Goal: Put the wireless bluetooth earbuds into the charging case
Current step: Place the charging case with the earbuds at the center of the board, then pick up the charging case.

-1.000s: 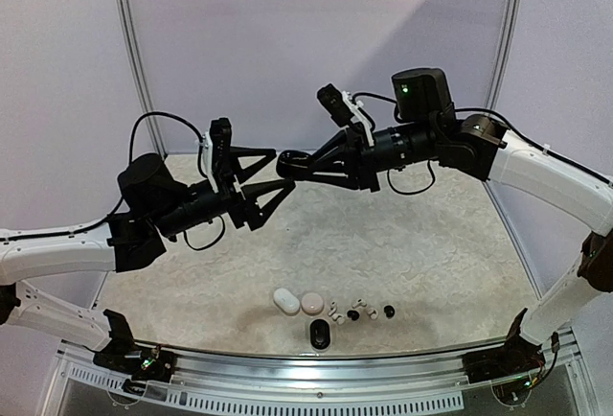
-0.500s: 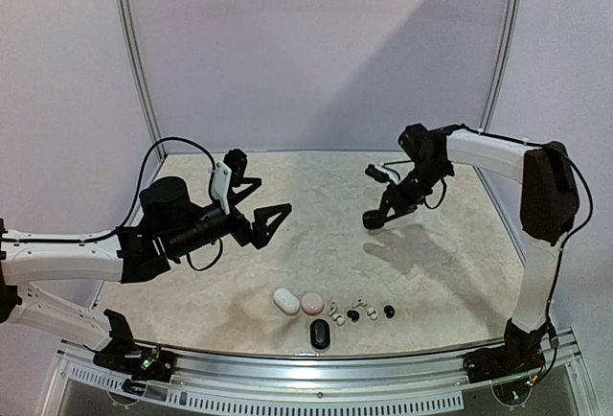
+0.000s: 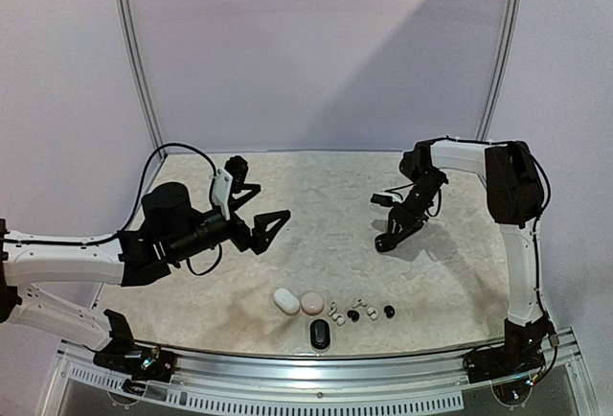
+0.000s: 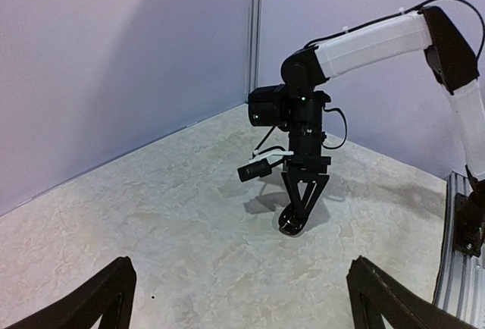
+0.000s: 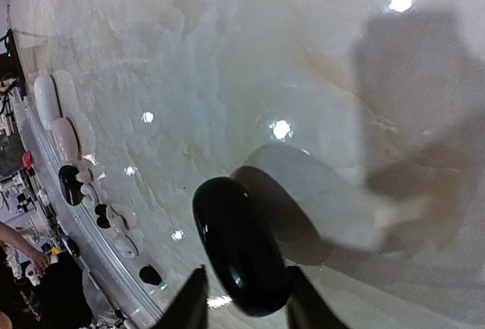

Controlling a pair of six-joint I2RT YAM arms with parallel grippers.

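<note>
Several tiny white and black earbuds (image 3: 352,314) lie in a loose row near the table's front edge, also seen small in the right wrist view (image 5: 114,219). A glossy black oval charging case (image 5: 241,245) stands on its edge on the table at the right (image 3: 386,242). My right gripper (image 5: 244,287) points down around it, open: one finger touches the case and a thin gap shows at the other. My left gripper (image 3: 268,203) hovers left of centre, open wide and empty (image 4: 242,299). It looks across at the right gripper (image 4: 295,211).
A white case (image 3: 285,301), a pink case (image 3: 312,303) and another black case (image 3: 320,335) sit left of the earbuds at the front. The metal front rail (image 3: 316,358) runs along the near edge. Purple walls close the back and sides.
The right arm swung from high at mid-table down to the right and set the black case on the table; its jaws have loosened. The left gripper dropped lower and opened fully.
</note>
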